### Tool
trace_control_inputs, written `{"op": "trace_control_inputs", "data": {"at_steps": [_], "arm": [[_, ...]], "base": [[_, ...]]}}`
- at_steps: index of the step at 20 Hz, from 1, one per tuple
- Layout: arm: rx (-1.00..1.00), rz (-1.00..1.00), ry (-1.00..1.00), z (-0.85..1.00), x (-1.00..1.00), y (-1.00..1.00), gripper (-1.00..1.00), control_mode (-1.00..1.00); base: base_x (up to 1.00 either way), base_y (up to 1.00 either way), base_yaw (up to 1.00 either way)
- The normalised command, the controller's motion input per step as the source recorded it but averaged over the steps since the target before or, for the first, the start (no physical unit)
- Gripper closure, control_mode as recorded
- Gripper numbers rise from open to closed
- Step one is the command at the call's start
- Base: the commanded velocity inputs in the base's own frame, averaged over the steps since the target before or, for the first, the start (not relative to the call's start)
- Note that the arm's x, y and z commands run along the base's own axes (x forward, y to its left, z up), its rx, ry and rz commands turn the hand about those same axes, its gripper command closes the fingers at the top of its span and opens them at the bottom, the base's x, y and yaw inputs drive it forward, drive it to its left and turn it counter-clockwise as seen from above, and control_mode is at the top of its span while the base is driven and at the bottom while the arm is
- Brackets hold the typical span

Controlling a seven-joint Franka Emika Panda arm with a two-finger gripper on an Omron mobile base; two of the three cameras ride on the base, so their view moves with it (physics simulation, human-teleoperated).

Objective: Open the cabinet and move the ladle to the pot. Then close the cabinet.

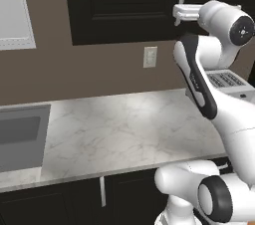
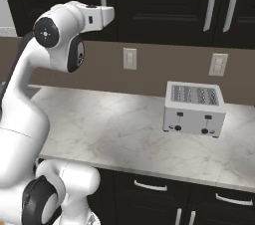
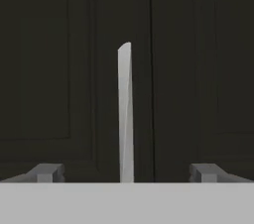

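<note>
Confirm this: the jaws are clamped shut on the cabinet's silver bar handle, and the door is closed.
Not clamped. In the hand view the gripper has its jaws wide open, the cabinet handle standing between them, untouched. The door is closed, as you said.

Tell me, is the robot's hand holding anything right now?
No, nothing. The gripper is open, with the cabinet door's silver handle between its fingers, not squeezed yet.

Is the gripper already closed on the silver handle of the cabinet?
No, the gripper is open, its fingertips apart on both sides of the handle.
</note>
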Motion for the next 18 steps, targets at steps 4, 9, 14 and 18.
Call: {"op": "trace_control_inputs", "data": {"at_steps": [4, 9, 14, 18], "arm": [[0.02, 0.0, 0.07, 0.0, 0.47, 0.0, -1.0, -1.0], [0.03, 0.0, 0.07, 0.0, 0.44, 0.0, -1.0, -1.0], [0.03, 0.0, 0.05, 0.01, 0.41, 0.0, -1.0, -1.0], [0.02, 0.0, 0.03, 0.0, 0.39, 0.0, -1.0, -1.0]], "base": [[0.0, 0.0, 0.0], [0.0, 0.0, 0.0], [0.0, 0.0, 0.0], [0.0, 0.0, 0.0]]}}
